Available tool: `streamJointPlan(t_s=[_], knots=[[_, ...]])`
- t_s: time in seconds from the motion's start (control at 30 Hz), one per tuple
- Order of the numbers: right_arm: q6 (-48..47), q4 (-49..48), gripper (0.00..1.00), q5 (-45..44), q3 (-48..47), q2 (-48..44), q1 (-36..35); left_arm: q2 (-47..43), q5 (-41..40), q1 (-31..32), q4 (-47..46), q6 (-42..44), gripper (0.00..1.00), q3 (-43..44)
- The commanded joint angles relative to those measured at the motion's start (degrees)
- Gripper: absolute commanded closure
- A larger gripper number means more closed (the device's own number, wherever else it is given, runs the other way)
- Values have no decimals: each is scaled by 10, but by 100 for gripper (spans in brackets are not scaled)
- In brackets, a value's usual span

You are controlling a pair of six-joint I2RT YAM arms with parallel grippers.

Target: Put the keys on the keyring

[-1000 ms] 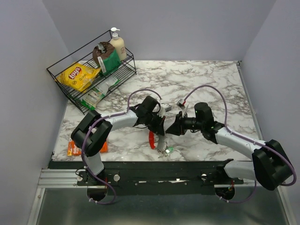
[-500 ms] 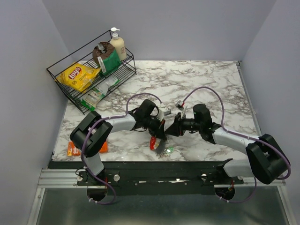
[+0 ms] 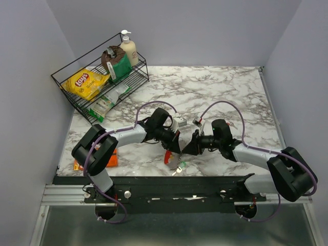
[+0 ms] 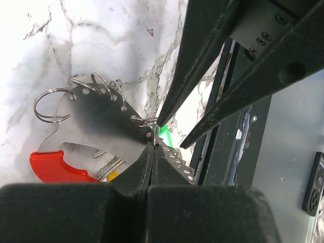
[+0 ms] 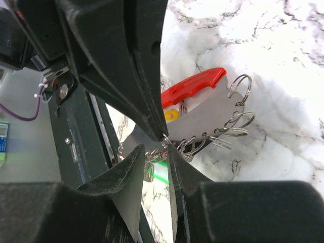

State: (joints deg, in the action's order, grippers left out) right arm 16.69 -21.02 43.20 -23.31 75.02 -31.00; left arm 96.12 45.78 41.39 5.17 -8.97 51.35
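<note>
Keyring (image 4: 101,119) likely light, stiff, slick; left pincer (image 4: 153,147) clamped on its plate edge; right pincer (image 5: 158,149) slightly apart; take keys (image 4: 164,135) by heads.

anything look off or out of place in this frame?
Only the orange packet: it lies loose at the table's near left edge, partly under the left arm, away from the wire rack where the other packets sit. The keyring is pinched in the left hand; nothing looks spilled or broken.
</note>
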Motion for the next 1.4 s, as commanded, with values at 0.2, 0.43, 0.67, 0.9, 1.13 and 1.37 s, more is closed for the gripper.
streamJointPlan(t_s=[0.2, 0.43, 0.67, 0.9, 1.13, 1.37], knots=[[2, -25, 64, 34, -8, 18, 2, -20, 32, 4, 13, 11, 100, 15], [5, -22, 52, 29, -12, 22, 1, -37, 47, 6, 22, 14, 100, 14], [11, -36, 46, 37, -4, 5, 2, -37, 54, 11, 39, 19, 100, 17], [23, -70, 47, 87, -2, 15, 1, -59, 50, 13, 17, 8, 100, 12], [42, -92, 59, 131, 12, 2, 1, -72, 19, 13, 14, 6, 100, 10], [43, -68, 63, 109, 23, -30, 1, -65, -3, 13, 44, 19, 100, 16]])
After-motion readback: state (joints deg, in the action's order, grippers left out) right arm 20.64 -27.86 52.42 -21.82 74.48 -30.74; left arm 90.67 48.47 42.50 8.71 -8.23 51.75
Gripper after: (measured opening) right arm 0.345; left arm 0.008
